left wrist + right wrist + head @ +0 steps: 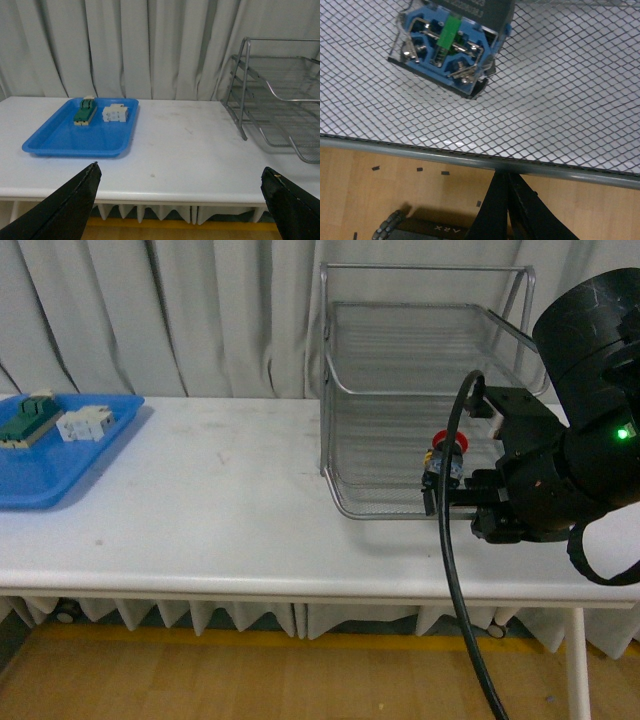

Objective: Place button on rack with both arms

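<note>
The button (443, 452) lies on the lowest mesh shelf of the silver wire rack (400, 390), near its front edge, red cap towards the back. In the right wrist view its blue-and-green underside (447, 50) rests on the mesh, above the shelf's front rail (420, 150). My right gripper (430, 498) is shut with nothing between its fingers; its tip (503, 176) sits right at that front rail, just short of the button. My left gripper (182, 200) is open and empty, held out in front of the table's front edge, far from the rack (280, 100).
A flat blue tray (40, 475) stands at the table's left end with a green-and-cream switch block (25, 420) and a white blocky part (85, 423); both show in the left wrist view (85, 111) (114, 112). White curtains hang behind. My right arm's cable (450, 570) hangs down in front.
</note>
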